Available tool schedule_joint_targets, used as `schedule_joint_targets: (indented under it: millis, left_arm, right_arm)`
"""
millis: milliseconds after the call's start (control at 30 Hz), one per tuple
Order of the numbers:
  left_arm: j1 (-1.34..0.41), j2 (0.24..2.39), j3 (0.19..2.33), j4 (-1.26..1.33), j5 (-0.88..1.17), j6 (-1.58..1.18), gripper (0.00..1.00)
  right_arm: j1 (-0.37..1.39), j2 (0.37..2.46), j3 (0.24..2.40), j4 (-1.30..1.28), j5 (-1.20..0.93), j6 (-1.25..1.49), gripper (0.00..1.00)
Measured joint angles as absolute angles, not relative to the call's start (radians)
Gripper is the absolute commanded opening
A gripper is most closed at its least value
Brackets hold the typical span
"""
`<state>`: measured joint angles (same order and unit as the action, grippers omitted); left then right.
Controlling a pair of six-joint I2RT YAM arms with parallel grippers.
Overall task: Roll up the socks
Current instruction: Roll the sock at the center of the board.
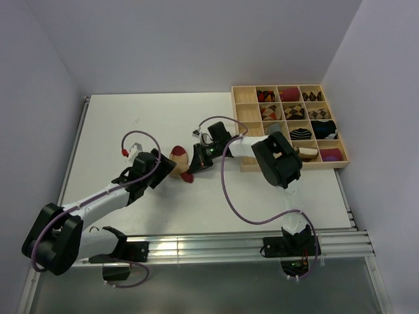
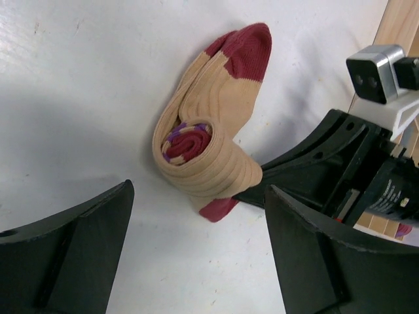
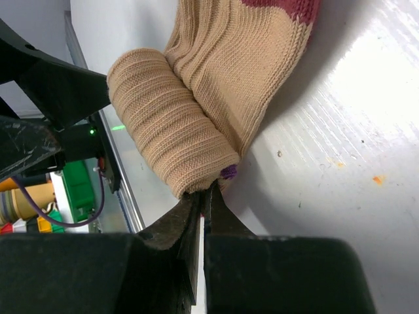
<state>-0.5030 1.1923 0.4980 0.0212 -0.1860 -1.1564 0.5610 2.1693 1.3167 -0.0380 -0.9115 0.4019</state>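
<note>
A beige sock (image 1: 179,159) with a dark-red toe and heel lies on the white table, rolled up from its cuff end into a tight coil (image 2: 196,154). The flat toe part (image 2: 245,49) stretches away from the coil. My right gripper (image 3: 206,199) is shut, its tips pinching the end of the roll (image 3: 170,124), where a bit of purple stripe shows. My left gripper (image 2: 196,261) is open just short of the coil, with the coil's near edge and a dark-red bit of sock showing between its fingertips (image 2: 72,261). From above, both grippers flank the sock: left gripper (image 1: 163,168), right gripper (image 1: 196,159).
A wooden compartment tray (image 1: 275,87) stands at the right, holding several rolled sock bundles; its edge (image 2: 399,26) appears behind the right arm. An aluminium rail (image 1: 216,245) runs along the near table edge. Walls close off the back and both sides.
</note>
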Motion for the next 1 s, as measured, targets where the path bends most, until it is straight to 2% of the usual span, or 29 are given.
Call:
schedule_joint_targets:
  millis: [333, 467, 567, 733, 867, 933, 1000]
  left_arm:
    - [-0.494, 1.314, 0.46, 0.147, -0.208, -1.216, 0.8]
    - [-0.489, 1.36, 0.46, 0.192, -0.214, -1.233, 0.75]
    - [-0.48, 1.388, 0.46, 0.228, -0.215, -1.248, 0.64]
    - [-0.469, 1.423, 0.46, 0.266, -0.208, -1.266, 0.54]
    - [-0.458, 1.452, 0.466, 0.292, -0.196, -1.268, 0.35]
    - [-0.448, 1.468, 0.477, 0.303, -0.185, -1.262, 0.27]
    - [-0.444, 1.49, 0.495, 0.302, -0.18, -1.247, 0.19]
  right_arm:
    - [0.57, 2.165, 1.318, -0.041, -0.897, 0.398, 0.0]
    - [0.575, 2.164, 1.321, -0.042, -0.891, 0.399, 0.0]
    - [0.58, 2.164, 1.322, -0.042, -0.883, 0.399, 0.0]
    - [0.587, 2.162, 1.322, -0.036, -0.876, 0.399, 0.0]
    - [0.593, 2.15, 1.318, -0.032, -0.857, 0.397, 0.01]
    - [0.6, 2.135, 1.305, -0.02, -0.838, 0.394, 0.05]
    - [0.609, 2.115, 1.286, -0.004, -0.809, 0.391, 0.17]
